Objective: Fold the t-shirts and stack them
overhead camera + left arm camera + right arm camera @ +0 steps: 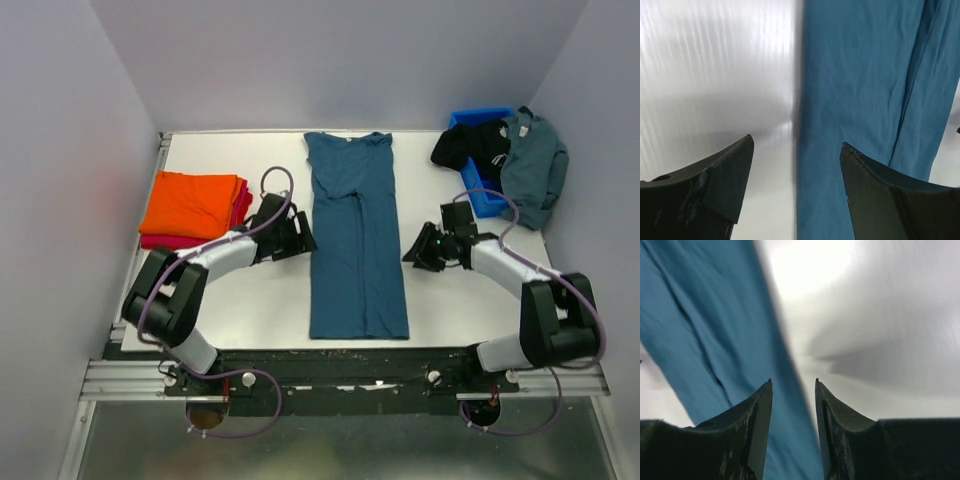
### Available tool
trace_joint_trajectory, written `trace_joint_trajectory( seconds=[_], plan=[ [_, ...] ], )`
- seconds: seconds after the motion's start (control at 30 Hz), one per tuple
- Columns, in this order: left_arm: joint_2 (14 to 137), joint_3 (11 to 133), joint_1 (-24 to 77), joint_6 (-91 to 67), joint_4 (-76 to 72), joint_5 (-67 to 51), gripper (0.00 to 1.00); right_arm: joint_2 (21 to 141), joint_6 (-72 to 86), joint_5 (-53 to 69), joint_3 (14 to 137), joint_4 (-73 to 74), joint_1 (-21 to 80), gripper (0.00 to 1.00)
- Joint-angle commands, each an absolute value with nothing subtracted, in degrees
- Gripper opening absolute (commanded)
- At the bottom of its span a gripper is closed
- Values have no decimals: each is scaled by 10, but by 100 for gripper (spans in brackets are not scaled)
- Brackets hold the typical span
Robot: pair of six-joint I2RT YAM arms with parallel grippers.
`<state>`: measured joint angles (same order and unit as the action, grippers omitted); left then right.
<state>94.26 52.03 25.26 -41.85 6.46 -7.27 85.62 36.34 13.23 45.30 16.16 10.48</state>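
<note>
Top view: a dark teal t-shirt (355, 250) lies flat down the middle of the table (250, 300), its sides folded in to make a long narrow strip, not yet folded crosswise. At the left of the frame a folded orange t-shirt (190, 203) sits on a folded crimson t-shirt (160, 241); I judge those two done. At the upper right a black t-shirt (470, 148) and a grey-blue t-shirt (535, 160) hang unfolded over a blue plastic bin (490, 203), so three shirts remain. My left claw (300, 238) and right claw (412, 250) sit just beside the strip's two long edges. Small pale marks on the black shirt are too small to read.

Left wrist view: my left claw (796, 142) is spread wide and empty, straddling the teal shirt's (860, 100) edge over the table (715, 75). No writing.

Right wrist view: my right claw (793, 381) shows only a narrow gap, gripping nothing, above the teal shirt's (700, 330) opposite edge. No labels visible.
</note>
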Motion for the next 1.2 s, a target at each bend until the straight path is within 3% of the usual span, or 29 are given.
trace_joint_trajectory(
  seconds=[0.0, 0.13, 0.2, 0.53, 1.17],
  plan=[
    [837, 419, 301, -434, 87, -32, 81, 732, 345, 98, 343, 218, 103, 47],
    [756, 338, 321, -471, 92, -47, 80, 647, 360, 164, 257, 232, 110, 43],
    [717, 312, 342, -489, 96, -47, 78, 616, 384, 198, 230, 223, 130, 37],
    [587, 167, 457, -652, 54, -10, 71, 526, 401, 164, 213, 359, 191, 36],
    [647, 199, 540, -684, 90, -4, 64, 541, 382, 211, 205, 382, 200, 36]
  ],
)
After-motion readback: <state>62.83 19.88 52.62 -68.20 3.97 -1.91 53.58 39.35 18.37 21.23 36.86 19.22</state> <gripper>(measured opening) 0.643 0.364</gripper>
